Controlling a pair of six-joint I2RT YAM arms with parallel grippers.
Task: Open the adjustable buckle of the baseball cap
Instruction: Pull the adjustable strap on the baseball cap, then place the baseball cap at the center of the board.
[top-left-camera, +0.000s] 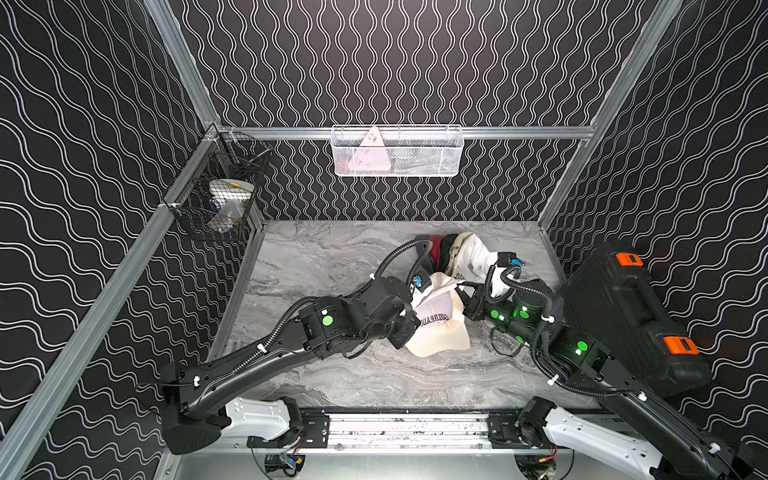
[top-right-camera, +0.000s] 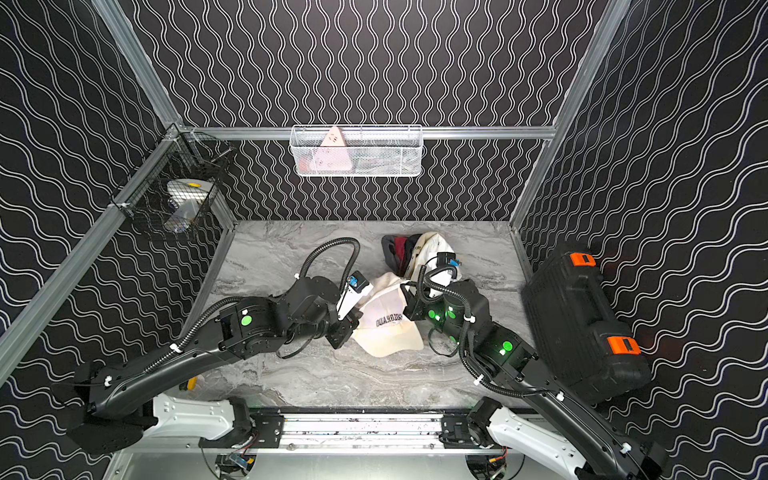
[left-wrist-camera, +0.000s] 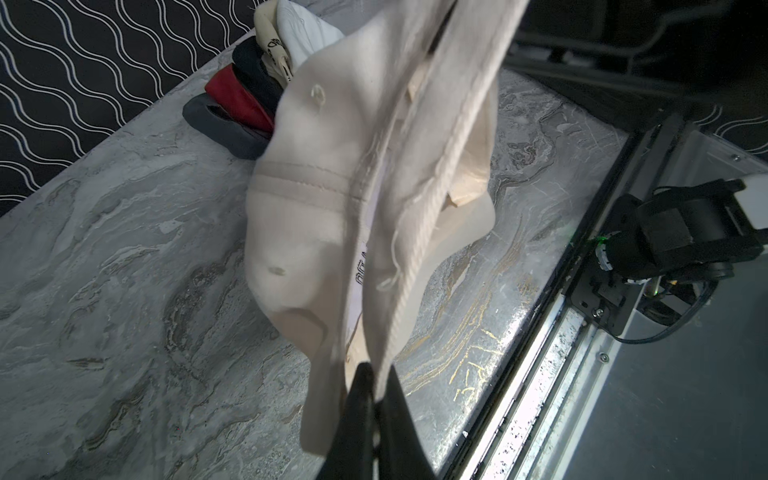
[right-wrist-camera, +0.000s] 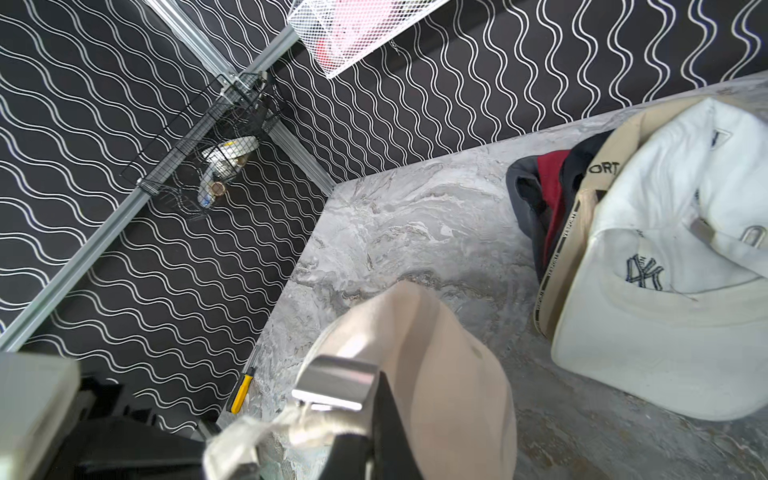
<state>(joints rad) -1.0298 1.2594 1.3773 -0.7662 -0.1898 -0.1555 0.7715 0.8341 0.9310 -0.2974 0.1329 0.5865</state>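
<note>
Two baskets hang on the walls. The white mesh basket (top-left-camera: 436, 160) on the back rail holds a pink triangular piece (top-left-camera: 370, 154), and the black wire basket (top-left-camera: 191, 218) on the left wall holds a white item (top-left-camera: 230, 189) with a yellow spot; we cannot tell what else is in either. At the right, a black case (top-left-camera: 615, 307) leans closed, with orange latches (top-left-camera: 680, 345).

We see the cream baseball cap (top-left-camera: 440, 330) near the middle of the marble surface (top-left-camera: 332, 257), between the two arms and just in front of a pile of other caps (top-left-camera: 457, 251). Its brim lies toward the near edge and its back opening rises toward the far side, so its long axis runs near to far, and its lettering stands upright in both top views.

The left gripper (left-wrist-camera: 372, 376) is clenched on the cap's strap (left-wrist-camera: 436, 166), which is stretched taut. The right gripper (right-wrist-camera: 368, 432) is clamped on the metal buckle (right-wrist-camera: 336, 384).
</note>
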